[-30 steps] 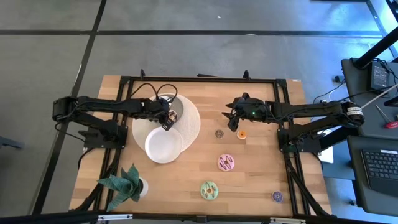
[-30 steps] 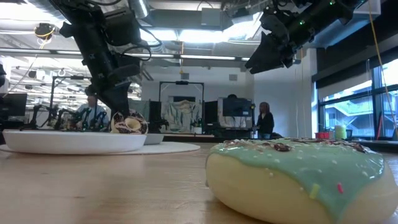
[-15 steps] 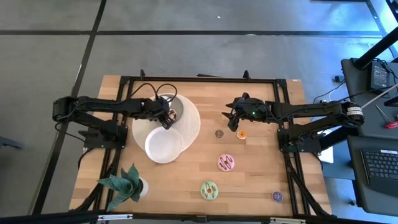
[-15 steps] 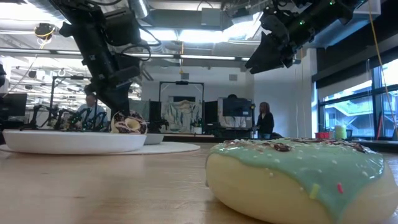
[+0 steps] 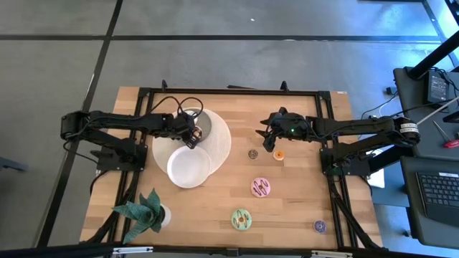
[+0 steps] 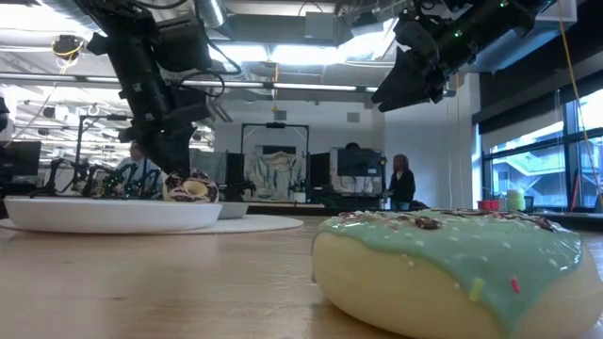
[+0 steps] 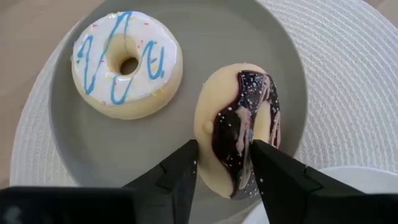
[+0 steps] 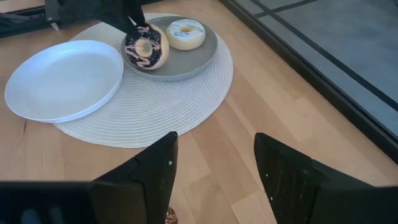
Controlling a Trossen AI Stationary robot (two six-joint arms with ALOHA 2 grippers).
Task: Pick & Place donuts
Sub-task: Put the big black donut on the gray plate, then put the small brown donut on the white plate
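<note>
The left arm reaches in from its side, its left gripper (image 5: 191,138) pointed down with jaws closed on a tilted donut (image 7: 239,127). The right arm hangs raised; the right gripper (image 5: 269,141) has jaws spread apart.

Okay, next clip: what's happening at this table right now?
The left end effector grips a chocolate-iced sprinkled donut, tilted on edge over the grey plate, beside a white-iced donut with blue stripes lying flat there. The right end effector hangs open above the wooden table, near a small orange donut. A pink donut and a green donut lie on the table, not yet moved.
</note>
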